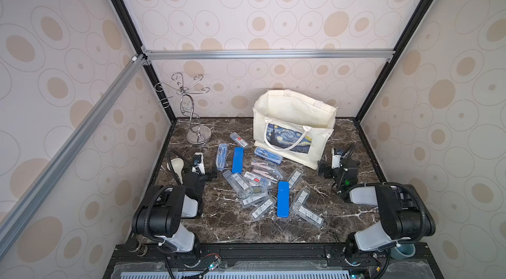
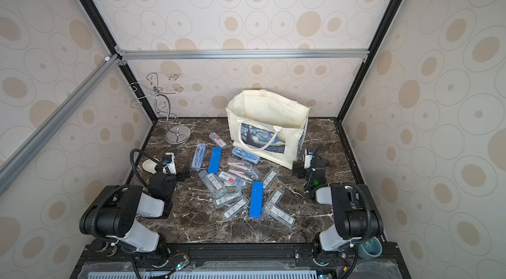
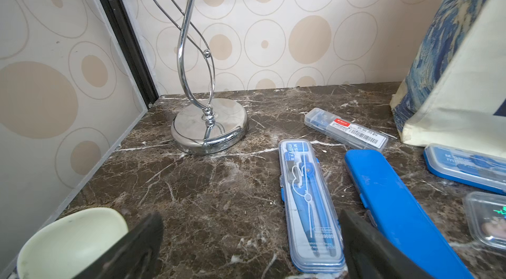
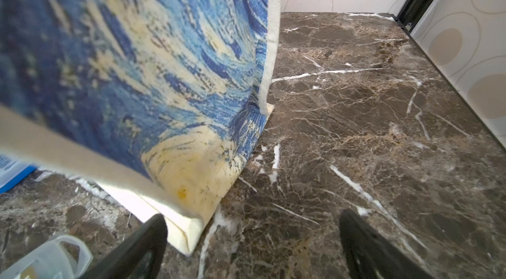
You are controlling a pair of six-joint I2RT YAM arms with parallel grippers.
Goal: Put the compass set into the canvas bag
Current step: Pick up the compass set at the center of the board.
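Nearest, a heap of clear plastic compass cases [image 1: 253,192] and a solid blue hard case [image 1: 282,199] are seen scattered over the dark marble tabletop [image 1: 232,228]. The left gripper [image 3: 250,222] is held spread wide and empty, low over the marble. A clear-lidded blue compass set [image 3: 308,203] lies just ahead by one finger, and a cream spoon bowl [image 3: 71,239] sits by the other. The right gripper [image 4: 254,221] is likewise wide and empty, crowded by the cream canvas bag with Starry Night print [image 1: 319,151], stood upright and open behind the heap. Farthest back, a twisted chrome wire stand [image 1: 198,135] is posted by the left corner.
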